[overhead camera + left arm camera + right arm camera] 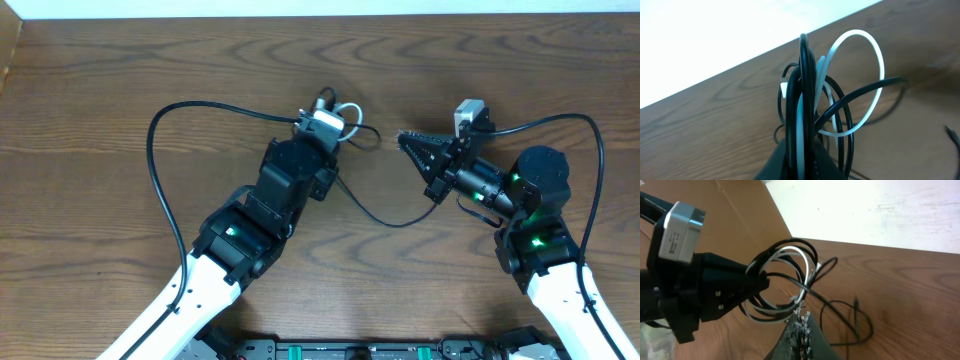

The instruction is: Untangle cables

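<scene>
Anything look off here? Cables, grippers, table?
Nothing damaged or spilled. The cables are a wad of black and white loops clamped in the left gripper, one black strand trailing over the table. The right gripper is shut beside the loops; whether it caught one is unclear.

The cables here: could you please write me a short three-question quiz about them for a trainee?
1. True or false: the cables lie untouched, far from both arms.
2. Which colours do their strands show? A black and white; B red and blue; C green and yellow.
3. Fill the gap: the looped cables rise out of the shut jaws of the ____ gripper.
Key: 1 false; 2 A; 3 left, that is, the left gripper.
</scene>
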Controlling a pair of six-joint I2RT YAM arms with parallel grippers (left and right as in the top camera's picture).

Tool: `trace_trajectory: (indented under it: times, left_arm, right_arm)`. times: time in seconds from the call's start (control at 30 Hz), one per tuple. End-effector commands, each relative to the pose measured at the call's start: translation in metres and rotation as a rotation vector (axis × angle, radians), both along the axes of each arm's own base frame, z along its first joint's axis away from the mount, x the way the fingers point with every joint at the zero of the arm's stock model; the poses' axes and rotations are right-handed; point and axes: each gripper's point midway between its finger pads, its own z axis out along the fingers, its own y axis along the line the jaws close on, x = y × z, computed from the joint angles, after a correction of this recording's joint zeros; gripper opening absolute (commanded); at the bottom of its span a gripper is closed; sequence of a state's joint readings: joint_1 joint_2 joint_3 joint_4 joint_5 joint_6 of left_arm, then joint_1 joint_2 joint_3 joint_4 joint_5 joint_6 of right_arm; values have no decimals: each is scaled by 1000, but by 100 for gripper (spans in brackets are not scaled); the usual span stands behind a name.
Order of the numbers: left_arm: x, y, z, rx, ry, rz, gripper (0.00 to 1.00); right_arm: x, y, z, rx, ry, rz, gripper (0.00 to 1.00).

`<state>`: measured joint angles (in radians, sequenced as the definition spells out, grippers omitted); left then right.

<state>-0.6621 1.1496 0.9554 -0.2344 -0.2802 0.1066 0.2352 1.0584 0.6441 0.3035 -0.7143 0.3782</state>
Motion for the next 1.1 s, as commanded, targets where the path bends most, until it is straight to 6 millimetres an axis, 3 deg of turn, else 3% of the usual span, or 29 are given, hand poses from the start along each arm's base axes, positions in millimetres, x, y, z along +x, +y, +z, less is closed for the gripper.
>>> trace_trajectory:
  times: [0.0, 0.1, 0.27, 0.37, 0.77, 1.07]
  left_arm:
    - [6, 16, 15, -1, -50, 95, 8]
    - [2, 7, 14, -20, -33, 44, 8]
    - [-13, -30, 12, -108, 24, -166, 7]
    - [-21, -45, 13, -149, 43, -251, 8]
    - [-44, -82, 26, -129, -20, -432, 8]
    - [-37, -74, 27, -100, -45, -369, 8]
  right_arm:
    - [0, 1, 2, 7, 5, 3, 1]
    - [0, 1, 2, 6, 4, 3, 2]
    - [0, 1, 2, 6, 4, 3, 35]
    - [1, 1, 2, 6, 4, -1, 43]
    - [11, -6, -2, -4, 12, -68, 45]
    - [39, -35, -42, -64, 158, -304, 33]
